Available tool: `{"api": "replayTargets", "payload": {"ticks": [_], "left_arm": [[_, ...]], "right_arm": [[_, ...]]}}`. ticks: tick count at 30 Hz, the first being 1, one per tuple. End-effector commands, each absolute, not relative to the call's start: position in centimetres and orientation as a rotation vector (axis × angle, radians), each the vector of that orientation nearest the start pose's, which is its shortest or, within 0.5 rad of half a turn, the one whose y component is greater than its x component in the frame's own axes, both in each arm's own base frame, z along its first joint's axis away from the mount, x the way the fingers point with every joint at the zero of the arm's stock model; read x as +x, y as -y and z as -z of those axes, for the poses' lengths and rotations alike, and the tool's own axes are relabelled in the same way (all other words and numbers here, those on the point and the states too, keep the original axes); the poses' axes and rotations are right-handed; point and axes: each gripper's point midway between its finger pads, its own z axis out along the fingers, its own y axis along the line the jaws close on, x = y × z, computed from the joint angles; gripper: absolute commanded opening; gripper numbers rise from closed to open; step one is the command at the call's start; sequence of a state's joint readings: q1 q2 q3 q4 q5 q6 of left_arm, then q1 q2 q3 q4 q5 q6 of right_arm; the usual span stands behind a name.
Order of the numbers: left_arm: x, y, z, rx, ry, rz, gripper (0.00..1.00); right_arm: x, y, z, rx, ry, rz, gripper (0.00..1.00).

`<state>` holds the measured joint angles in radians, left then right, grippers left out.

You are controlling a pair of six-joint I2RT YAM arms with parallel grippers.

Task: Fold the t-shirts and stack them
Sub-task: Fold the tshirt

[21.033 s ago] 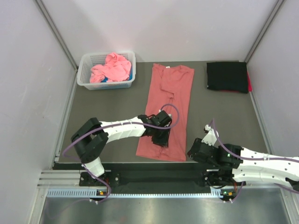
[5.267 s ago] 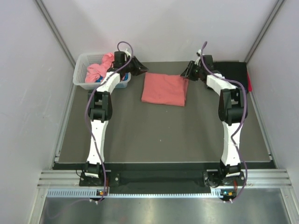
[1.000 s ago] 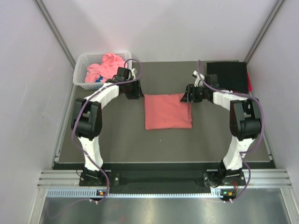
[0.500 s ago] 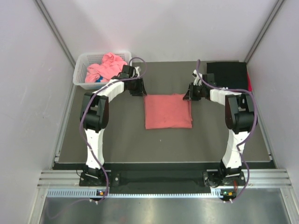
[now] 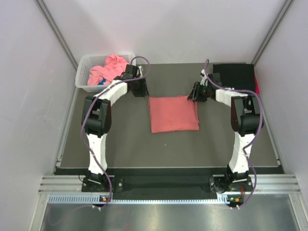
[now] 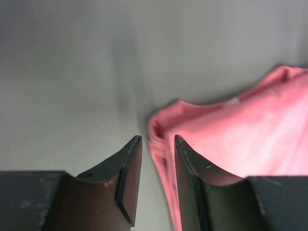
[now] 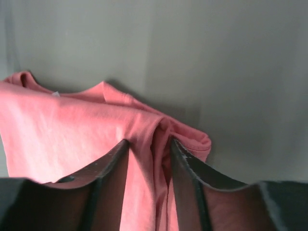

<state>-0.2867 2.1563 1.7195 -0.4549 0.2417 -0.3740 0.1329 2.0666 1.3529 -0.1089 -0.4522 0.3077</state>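
The salmon-red shirt [image 5: 174, 114] is lying folded into a rough square on the grey table [image 5: 120, 144], between the two arms and nearer the far side. Both arms are reaching out to its far edge. The left gripper [image 5: 143, 91] is sitting just beside the far left corner. In the left wrist view its fingers [image 6: 130, 163] are standing a narrow gap apart with the cloth's rolled edge in that gap. A sliver of table is showing beside the cloth, so I cannot tell whether they are gripping it.

The right gripper [image 5: 193, 93] is touching the far right corner. Its fingers [image 7: 185, 163] are standing open astride a raised ridge of the fabric, which is filling the space between them.

A crumpled pink shirt [image 5: 114, 66] is sitting in the white basket [image 5: 83, 79] at the far left. A folded black shirt [image 5: 234, 78] is resting at the far right corner (a thin red strip is peeking out along its right side), well apart from the salmon-red one.
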Motion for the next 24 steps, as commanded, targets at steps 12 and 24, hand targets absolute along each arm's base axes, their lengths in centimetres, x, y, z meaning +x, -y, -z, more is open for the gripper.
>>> {"api": "replayTargets", "payload": {"ticks": [12,24], "left_arm": [[45.9,26.0,-11.8,0.165,-2.460,0.817,0.05],[50.4,25.0,-5.6,0.126,-2.509,0.617,0.00]], "right_arm": [[47.2,-16.2,-15.3,-0.057,-2.221,-0.886,0.02],[49.2,-19.0,-7.5,-0.067,-2.184,-1.282,0.00]]}}
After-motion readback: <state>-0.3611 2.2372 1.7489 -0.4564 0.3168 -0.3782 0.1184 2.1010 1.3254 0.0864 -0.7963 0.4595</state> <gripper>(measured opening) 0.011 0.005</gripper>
